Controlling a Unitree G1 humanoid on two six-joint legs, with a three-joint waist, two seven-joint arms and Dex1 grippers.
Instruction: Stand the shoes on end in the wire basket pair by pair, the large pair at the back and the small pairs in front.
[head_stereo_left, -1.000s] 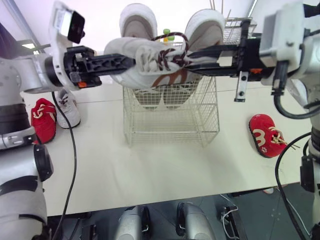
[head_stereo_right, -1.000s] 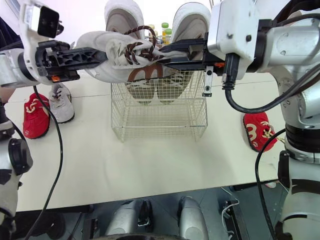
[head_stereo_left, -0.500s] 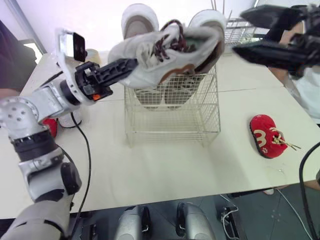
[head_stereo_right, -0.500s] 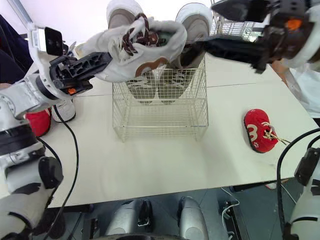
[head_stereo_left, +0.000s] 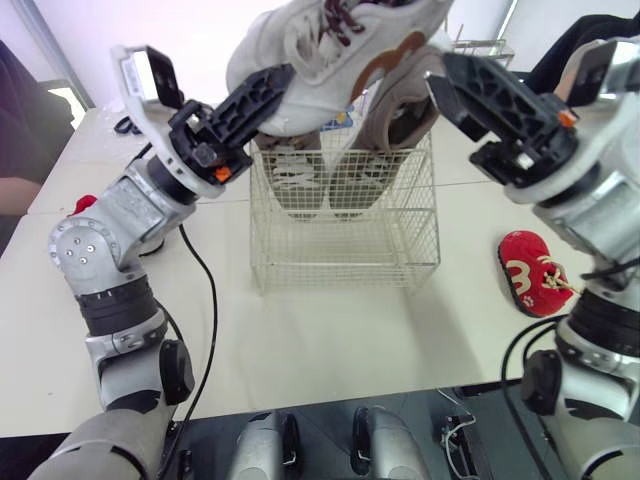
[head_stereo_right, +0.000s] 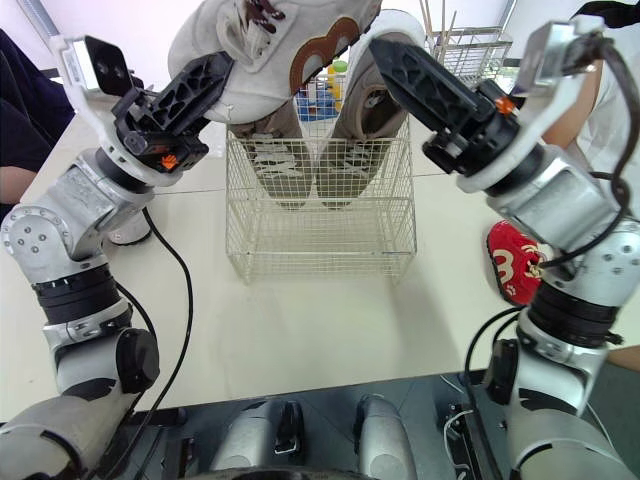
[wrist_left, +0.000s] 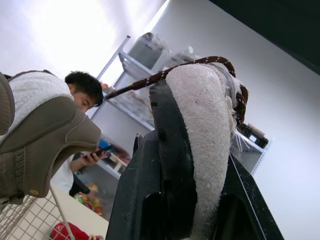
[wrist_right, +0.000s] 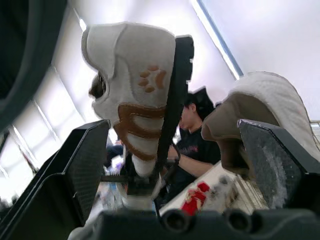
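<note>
Left gripper (head_stereo_left: 272, 88) was clamped on the lower end of the white shoe (head_stereo_left: 340, 35) (brown trim, dark laces). The left wrist view showed the shoe's padded edge pinched between both black fingers. The shoe hung tilted in the air above the wire basket (head_stereo_left: 340, 262), its upper end leaning toward the robot's right.

Right gripper (head_stereo_left: 452, 78) had its fingers apart with nothing between them. It hovered just beside the held shoe, over the basket's right rim.

The large pair (head_stereo_left: 290, 178) stood on end at the back of the basket, laces facing forward. The front of the basket looked bare. One red shoe (head_stereo_left: 530, 272) lay on the table (head_stereo_left: 330, 340) to the right of the basket, well apart from it.

Judgement: the step in hand was regripping the white shoe in the air, with the right gripper coming in to take its upper end.

- The shoe appeared to hang over the back row, so it should be drawn toward the robot before any descent, to avoid landing on the large pair.
- It should be turned upright first and then lowered straight.
- The loose laces could snag on the rim wire.
- It should go to one side of the front, leaving room for its mate.
- The open right gripper should take the upper end.
- The clamp should be released only once the right gripper holds the shoe.
</note>
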